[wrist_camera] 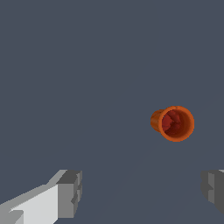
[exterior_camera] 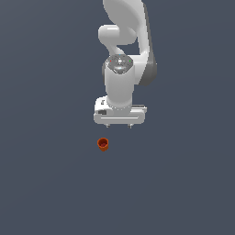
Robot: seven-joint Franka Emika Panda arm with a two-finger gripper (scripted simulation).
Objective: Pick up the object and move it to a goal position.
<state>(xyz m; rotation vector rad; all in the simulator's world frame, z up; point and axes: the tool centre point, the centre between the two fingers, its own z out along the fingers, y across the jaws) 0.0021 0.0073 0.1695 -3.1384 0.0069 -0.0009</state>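
The object is a tiny orange-red cup with a darker hollow mouth, resting on the flat grey floor. In the exterior view it lies a little in front of and slightly to the left of my white gripper, which hangs above the floor pointing down. In the wrist view the cup shows its open mouth toward the camera, apart from both fingers. The gripper is open and empty; one grey fingertip and the other stand wide apart.
The white arm rises behind the gripper at the top of the exterior view. The grey floor spreads around on all sides. No goal marker shows.
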